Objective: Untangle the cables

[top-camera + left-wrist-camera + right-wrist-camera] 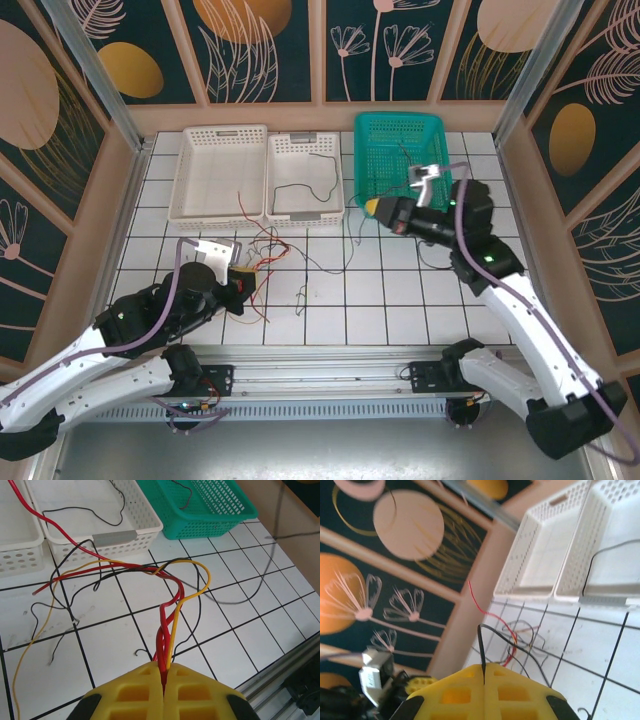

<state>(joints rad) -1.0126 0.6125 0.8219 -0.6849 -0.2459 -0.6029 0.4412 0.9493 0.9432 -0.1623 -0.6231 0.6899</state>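
Because the left gripper (164, 674) is clenched on the twisted red and yellow cables (167, 630) above the tiled table (400, 290) and the right gripper (483, 669) pinches a black wire (480, 642) beside the green basket (400, 117), pulling should probably be slow and gentle, easing them apart without tightening the tangle (150, 570).

My top camera looks down from above and behind both arm bases, taking in the whole table (400, 300) to the white baskets (265, 175) and green basket (385, 160) at the far edge. My left wrist camera sits low, close behind the left gripper (164, 669), facing those baskets. The right wrist camera — rolled sideways — looks past the right gripper (484, 669), leftward across the table. All three share the white baskets and the tangled cables (161, 640).
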